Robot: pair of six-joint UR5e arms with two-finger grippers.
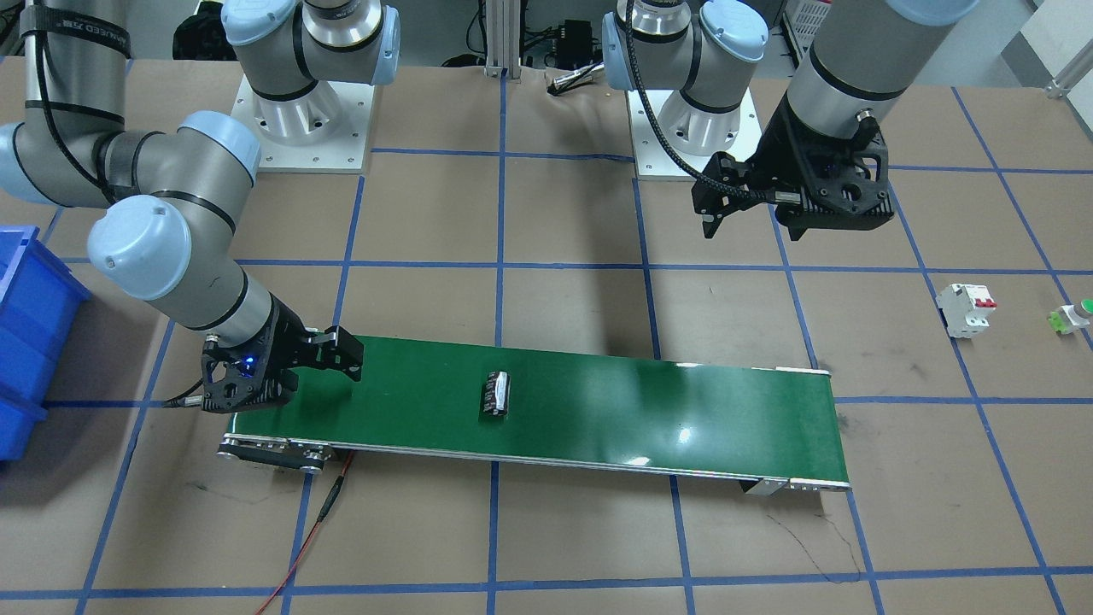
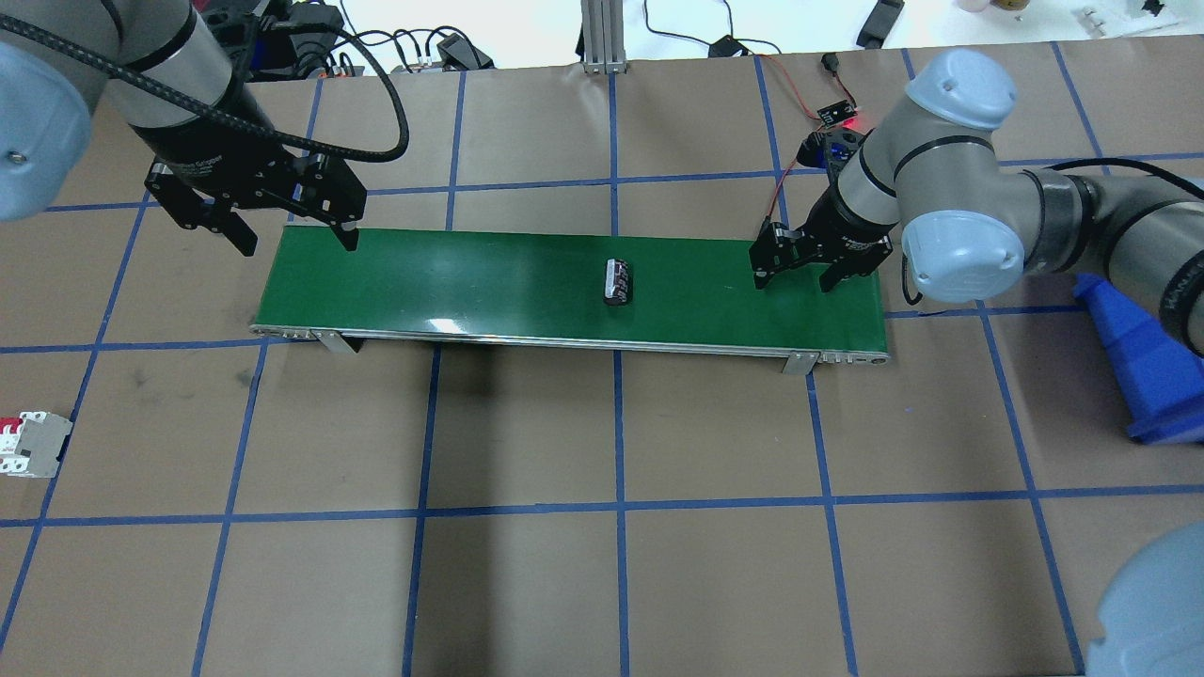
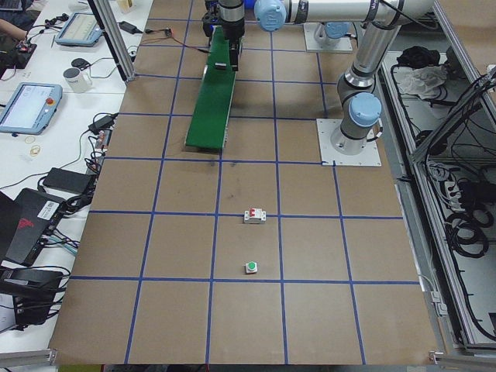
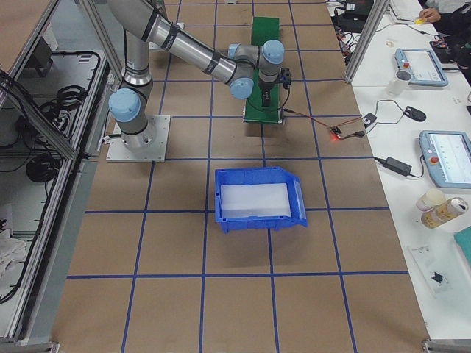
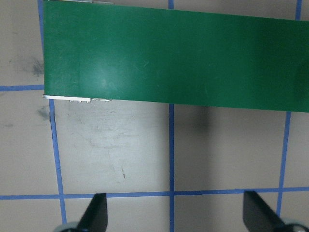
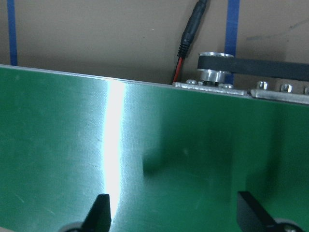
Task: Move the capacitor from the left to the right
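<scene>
The capacitor (image 1: 496, 394), a small black cylinder with silvery stripes, lies on its side near the middle of the green conveyor belt (image 1: 649, 414); it also shows in the overhead view (image 2: 618, 282). My left gripper (image 2: 298, 243) is open and empty, above the belt's left end and off its near edge. The left wrist view shows its fingers (image 5: 96, 215) spread over brown table beside the belt. My right gripper (image 2: 796, 279) is open and empty, low over the belt's right end. The right wrist view shows its fingers (image 6: 101, 212) apart over bare green belt. The capacitor shows in neither wrist view.
A white breaker (image 1: 967, 309) with red switches and a green push button (image 1: 1072, 316) sit on the table beyond the belt's left end. A blue bin (image 1: 26, 342) stands beyond the right end. A red cable (image 1: 329, 504) runs from the belt's motor end.
</scene>
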